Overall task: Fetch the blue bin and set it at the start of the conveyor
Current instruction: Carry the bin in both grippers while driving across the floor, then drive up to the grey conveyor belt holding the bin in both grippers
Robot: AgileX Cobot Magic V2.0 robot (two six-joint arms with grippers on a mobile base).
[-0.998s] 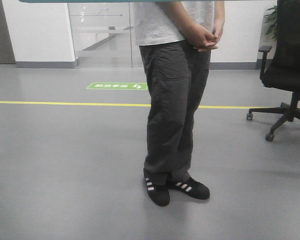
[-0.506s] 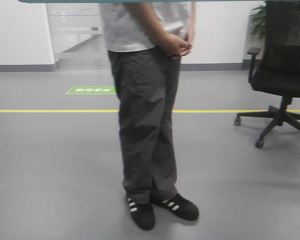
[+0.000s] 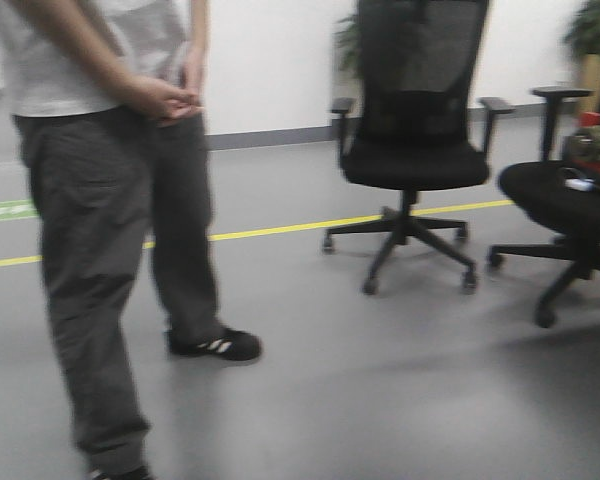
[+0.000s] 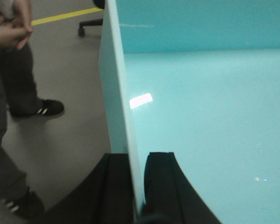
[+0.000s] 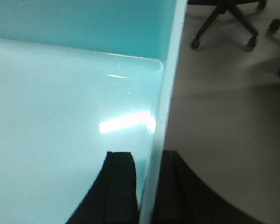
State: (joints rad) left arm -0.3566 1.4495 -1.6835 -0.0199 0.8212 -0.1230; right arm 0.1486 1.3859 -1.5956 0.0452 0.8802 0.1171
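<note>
The blue bin (image 4: 210,116) is a pale turquoise tub held up off the grey floor between both arms. In the left wrist view my left gripper (image 4: 137,186) is shut on its left wall, one black finger (image 4: 115,186) outside and one inside. In the right wrist view my right gripper (image 5: 147,186) is shut on the bin's right wall (image 5: 165,107) in the same way, with the smooth empty inside (image 5: 60,116) to the left. The bin does not show in the front view. The conveyor start is out of view.
A person in grey trousers (image 3: 100,200) stands close at the left of the front view, black shoes (image 4: 46,108) near the bin's left side. Two black office chairs (image 3: 410,130) (image 3: 570,210) stand ahead to the right. A yellow floor line (image 3: 280,228) crosses the grey floor.
The front view has swung right: the person slid from centre to the left edge and the chairs came in. The teal strip along the top edge no longer shows.
</note>
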